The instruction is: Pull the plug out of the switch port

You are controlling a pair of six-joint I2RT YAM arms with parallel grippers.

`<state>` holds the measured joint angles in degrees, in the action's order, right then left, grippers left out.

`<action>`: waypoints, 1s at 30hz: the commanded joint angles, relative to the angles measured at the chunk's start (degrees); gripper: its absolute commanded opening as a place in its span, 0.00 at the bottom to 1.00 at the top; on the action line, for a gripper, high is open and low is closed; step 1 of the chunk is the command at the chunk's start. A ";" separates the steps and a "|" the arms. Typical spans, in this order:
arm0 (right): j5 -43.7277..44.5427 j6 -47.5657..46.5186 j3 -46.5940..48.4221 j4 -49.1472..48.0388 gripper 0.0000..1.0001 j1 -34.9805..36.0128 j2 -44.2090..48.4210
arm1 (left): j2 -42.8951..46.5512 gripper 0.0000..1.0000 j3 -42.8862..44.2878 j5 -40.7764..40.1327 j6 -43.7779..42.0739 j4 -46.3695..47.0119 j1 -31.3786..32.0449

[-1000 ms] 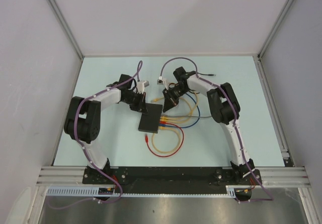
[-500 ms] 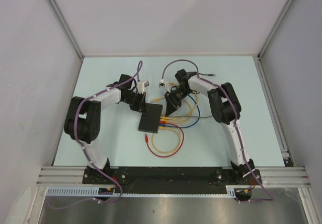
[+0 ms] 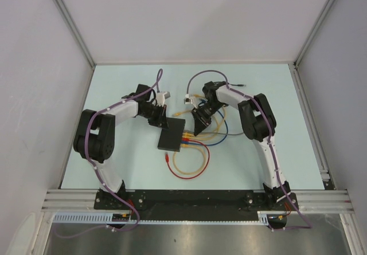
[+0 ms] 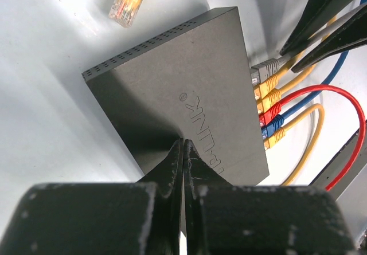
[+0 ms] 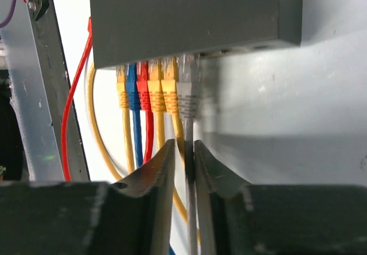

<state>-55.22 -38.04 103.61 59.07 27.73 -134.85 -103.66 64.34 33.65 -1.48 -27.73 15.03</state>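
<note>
Black and pressed tight together, the left jaws bear down on the lid of the switch (image 3: pixel 171 139), which lies flat in the middle of the counter (image 3: pixel 269 83), sockets facing right. The grey plug (image 5: pixel 187 97), at the end of the row, sits fully seated. The right jaws stand narrow either side of the grey cable (image 5: pixel 187 130) just behind it; whether they pinch it I cannot tell. To me this is the gripping step. Next it needs a firm hold and a straight pull away from the box.
</note>
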 commanded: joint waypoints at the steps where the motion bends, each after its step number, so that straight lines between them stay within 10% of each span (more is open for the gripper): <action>1: 0.29 -1.34 1.94 3.51 0.26 -1.01 0.11 | -2.69 0.00 -0.53 -4.64 -1.51 -0.31 0.71; 12: 2.39 -2.73 2.30 4.12 0.00 -3.91 1.34 | -3.13 0.00 -0.18 -4.64 -1.43 -0.05 1.06; 30: 15.74 7.09 14.69 0.37 0.00 -21.65 19.53 | -3.75 0.00 4.39 -3.68 -0.02 -1.81 1.32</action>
<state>-47.29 -37.15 117.45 64.73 9.82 -117.84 -105.47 67.09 33.10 -1.04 -28.29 15.75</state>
